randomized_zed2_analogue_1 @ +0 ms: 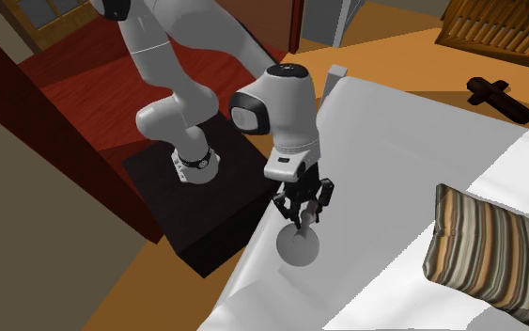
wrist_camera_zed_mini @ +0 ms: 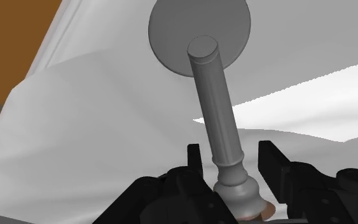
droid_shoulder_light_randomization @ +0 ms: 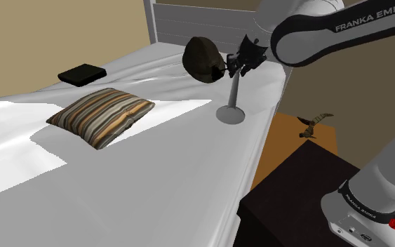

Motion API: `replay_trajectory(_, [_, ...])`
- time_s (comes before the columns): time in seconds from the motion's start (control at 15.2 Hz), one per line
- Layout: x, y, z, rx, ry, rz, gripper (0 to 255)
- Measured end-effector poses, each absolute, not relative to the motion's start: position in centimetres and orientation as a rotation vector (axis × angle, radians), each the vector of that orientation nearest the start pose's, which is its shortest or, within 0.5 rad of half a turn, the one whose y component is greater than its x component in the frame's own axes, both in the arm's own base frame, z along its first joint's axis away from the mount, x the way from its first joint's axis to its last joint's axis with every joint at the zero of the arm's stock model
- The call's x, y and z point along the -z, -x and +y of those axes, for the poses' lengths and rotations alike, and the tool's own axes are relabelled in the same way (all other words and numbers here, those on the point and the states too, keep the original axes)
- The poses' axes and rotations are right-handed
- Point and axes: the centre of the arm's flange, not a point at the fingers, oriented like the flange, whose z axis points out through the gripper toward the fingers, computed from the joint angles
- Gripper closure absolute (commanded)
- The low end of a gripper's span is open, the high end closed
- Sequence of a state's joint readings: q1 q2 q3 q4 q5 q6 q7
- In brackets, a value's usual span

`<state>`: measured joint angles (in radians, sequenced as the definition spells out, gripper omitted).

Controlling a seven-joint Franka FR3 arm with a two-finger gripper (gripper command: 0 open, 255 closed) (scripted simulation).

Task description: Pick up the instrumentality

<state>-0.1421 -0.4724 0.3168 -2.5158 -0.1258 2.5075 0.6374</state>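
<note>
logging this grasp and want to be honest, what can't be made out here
wrist view: the grey stand's top end, cut off by the bottom edge under the gripper
second exterior view: the stand's stem, hidden behind the gripper
shoulder view: the dark round object on the bed, too dim to name; the small curved thing beside the bed, too small

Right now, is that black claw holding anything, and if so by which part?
Nothing yet. The gripper is open: its fingers flank the upper stem of the grey candlestick without touching it. Its base rests on the bed.
</note>
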Motion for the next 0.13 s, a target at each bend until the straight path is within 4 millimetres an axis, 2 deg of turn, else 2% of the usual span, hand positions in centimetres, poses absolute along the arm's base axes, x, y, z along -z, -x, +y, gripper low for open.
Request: replay_trajectory(0.13, [-49.23,-43.14,8.43,0.780,3.041,0.582,255])
